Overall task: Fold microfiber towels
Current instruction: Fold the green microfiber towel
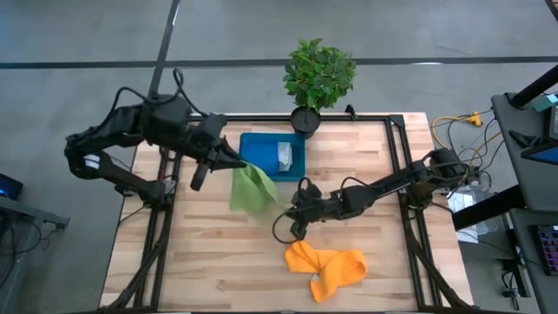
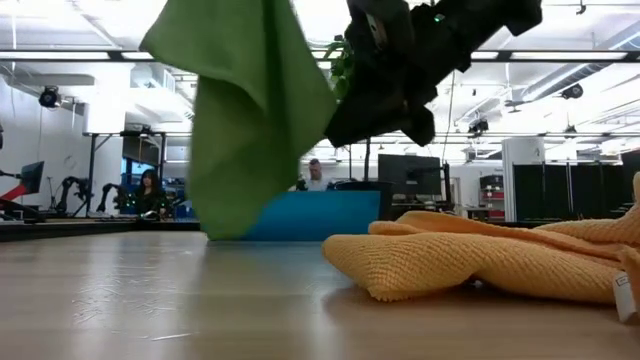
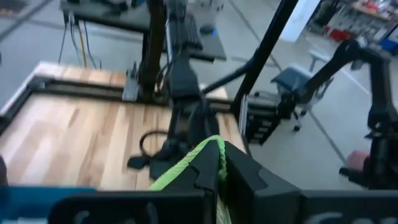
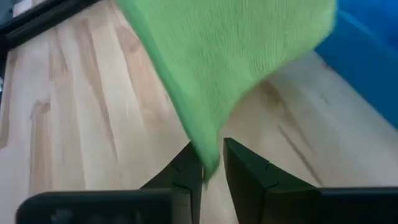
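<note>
A blue tray (image 1: 261, 157) sits on the wooden table (image 1: 218, 253) near its far edge. Just beyond that edge stands a potted plant (image 1: 318, 74). Cables (image 1: 458, 131) trail off the table's right side. In the room behind, two people (image 2: 150, 190) sit among monitors (image 2: 410, 175).

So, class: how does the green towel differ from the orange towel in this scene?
The green towel hangs in the air, gripped by the left tool, while the orange towel lies on the table, untouched. The green towel drapes stretched out; the orange towel is crumpled in a heap. Both are soft plain-coloured cloths.
</note>
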Controlling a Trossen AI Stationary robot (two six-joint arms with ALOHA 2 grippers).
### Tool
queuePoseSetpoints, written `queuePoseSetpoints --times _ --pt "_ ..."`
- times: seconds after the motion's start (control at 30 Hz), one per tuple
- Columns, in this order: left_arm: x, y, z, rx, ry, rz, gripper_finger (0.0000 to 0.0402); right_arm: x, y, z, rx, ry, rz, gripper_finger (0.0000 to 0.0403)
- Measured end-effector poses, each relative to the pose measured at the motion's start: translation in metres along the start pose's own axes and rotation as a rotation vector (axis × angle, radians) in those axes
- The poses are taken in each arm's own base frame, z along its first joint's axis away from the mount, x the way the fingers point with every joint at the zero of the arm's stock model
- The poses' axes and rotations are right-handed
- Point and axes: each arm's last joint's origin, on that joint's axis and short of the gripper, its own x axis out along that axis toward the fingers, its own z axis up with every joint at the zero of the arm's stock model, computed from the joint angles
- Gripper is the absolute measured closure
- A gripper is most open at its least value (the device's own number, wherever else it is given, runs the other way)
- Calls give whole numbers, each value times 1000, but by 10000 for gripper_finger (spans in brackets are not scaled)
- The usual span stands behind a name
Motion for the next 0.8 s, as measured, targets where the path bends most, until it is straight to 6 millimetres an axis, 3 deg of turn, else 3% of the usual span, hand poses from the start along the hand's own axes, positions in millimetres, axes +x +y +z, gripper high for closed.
queuePoseSetpoints --times 0.23,0.5,0.8 --pt "0 -1 4 25 3 1 402 0 -1 13 -62 -38 -21 392" --pt "0 1 -4 11 76 35 402 -5 7 29 -86 -95 -19 395" --pt "-1 1 -2 14 63 54 402 -3 9 27 -91 -89 63 392"
